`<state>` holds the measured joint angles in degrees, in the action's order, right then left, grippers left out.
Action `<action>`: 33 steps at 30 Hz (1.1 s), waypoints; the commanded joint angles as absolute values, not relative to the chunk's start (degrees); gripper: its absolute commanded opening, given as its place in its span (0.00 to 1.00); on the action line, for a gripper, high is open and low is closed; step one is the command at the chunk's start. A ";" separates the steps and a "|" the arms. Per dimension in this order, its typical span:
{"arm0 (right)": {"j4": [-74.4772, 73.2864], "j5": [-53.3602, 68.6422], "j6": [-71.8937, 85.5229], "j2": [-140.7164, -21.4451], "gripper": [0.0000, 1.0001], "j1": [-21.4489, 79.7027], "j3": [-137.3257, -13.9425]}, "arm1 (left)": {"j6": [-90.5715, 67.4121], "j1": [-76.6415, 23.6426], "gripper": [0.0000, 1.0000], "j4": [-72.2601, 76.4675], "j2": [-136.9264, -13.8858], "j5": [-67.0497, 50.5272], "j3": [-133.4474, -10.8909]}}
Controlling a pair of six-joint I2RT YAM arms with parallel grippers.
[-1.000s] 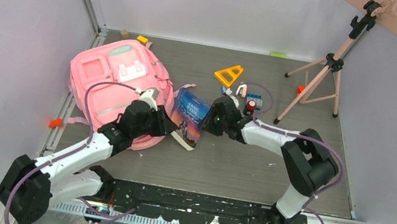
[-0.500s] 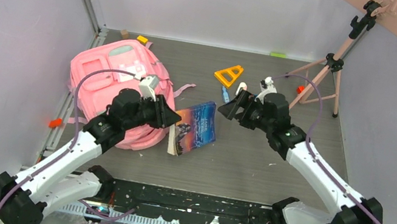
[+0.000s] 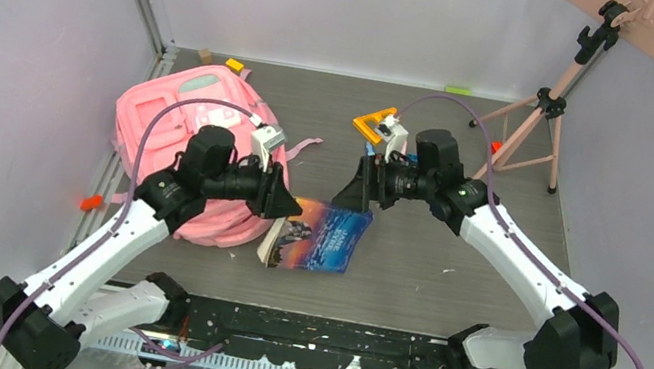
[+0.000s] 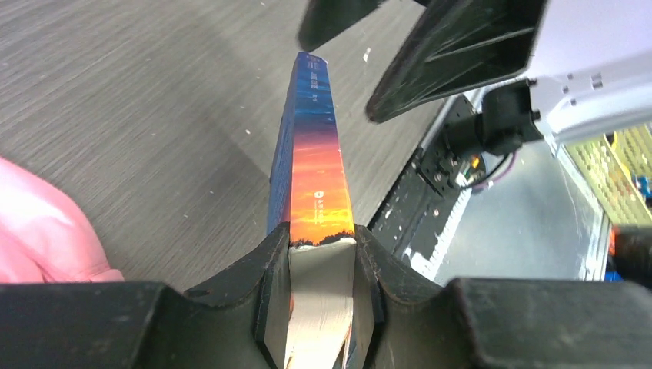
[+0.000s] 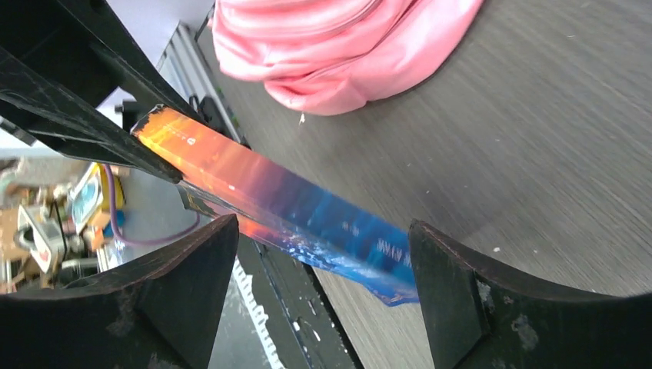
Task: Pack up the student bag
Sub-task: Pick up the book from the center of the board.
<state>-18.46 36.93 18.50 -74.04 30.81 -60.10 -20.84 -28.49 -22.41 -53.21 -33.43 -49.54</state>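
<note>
The student bag [image 3: 170, 142], a soft pink backpack, lies at the left of the table and shows at the top of the right wrist view [image 5: 338, 46]. My left gripper [image 3: 285, 206] [image 4: 319, 244] is shut on the page end of a book [image 3: 325, 240] with a blue and orange cover [image 4: 311, 154]. It holds the book out to the right, just off the bag. My right gripper [image 3: 357, 192] [image 5: 323, 231] stands open at the book's far end [image 5: 292, 201], its fingers on either side and apart from the cover.
A yellow triangle ruler [image 3: 374, 124] lies behind the right wrist. A pink tripod stand [image 3: 536, 130] rises at the back right. Small bits lie about: an orange piece [image 3: 91, 201], a yellow block [image 3: 235, 65]. The black rail [image 3: 327, 332] runs along the front edge.
My right gripper opened, let go of the book and rose, staying near it. The left gripper kept the book and lifted it higher.
</note>
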 commanded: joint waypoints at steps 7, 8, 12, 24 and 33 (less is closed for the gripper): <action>-23.08 49.28 9.66 -80.56 0.85 35.42 -64.26 | -12.54 -28.21 0.00 -21.26 -54.86 -47.78 -57.97; -22.84 49.42 9.62 -80.70 0.85 36.17 -63.95 | -12.42 -28.21 0.00 -21.20 -55.04 -47.92 -58.09; -21.60 50.28 9.66 -81.59 0.84 38.40 -61.81 | -12.32 -28.21 0.00 -20.30 -55.75 -48.96 -58.48; -14.25 51.20 13.08 -83.48 0.65 39.59 -55.57 | -12.48 -27.88 0.00 -18.80 -56.15 -48.89 -58.32; -7.30 48.46 14.11 -83.43 0.71 41.16 -52.37 | -13.73 -27.71 0.00 -17.74 -57.43 -52.06 -58.70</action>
<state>-12.60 50.11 13.17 -83.40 40.14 -53.49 -11.53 -28.03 -26.37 -58.22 -45.34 -53.65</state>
